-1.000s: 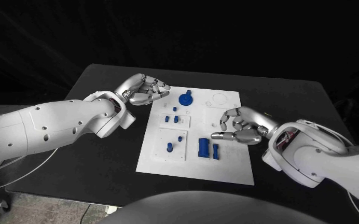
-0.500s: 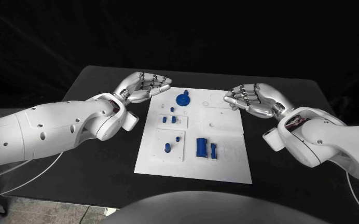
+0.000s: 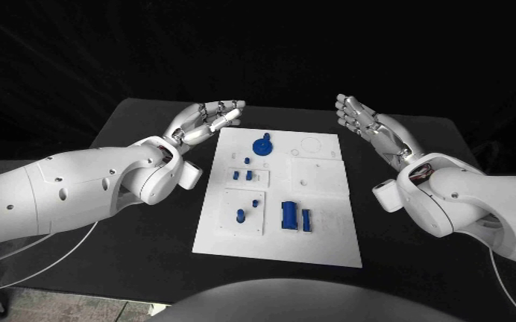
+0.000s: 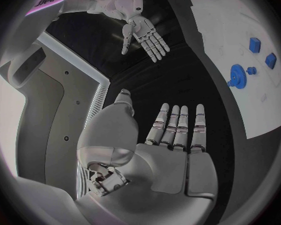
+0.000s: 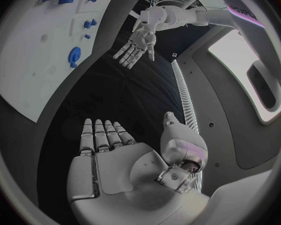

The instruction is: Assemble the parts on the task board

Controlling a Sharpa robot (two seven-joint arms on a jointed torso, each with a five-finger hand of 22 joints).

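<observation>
Flanking the task board (image 3: 282,244), both hands spread their fingers (image 3: 221,110), holding nothing.

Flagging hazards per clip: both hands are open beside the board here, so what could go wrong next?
1. The blue parts sit close together on the task board; broad, spread fingers may knock a neighbour when reaching for one.
2. The left hand and right hand flank the board's far end; reaching in together, they might collide.
</observation>
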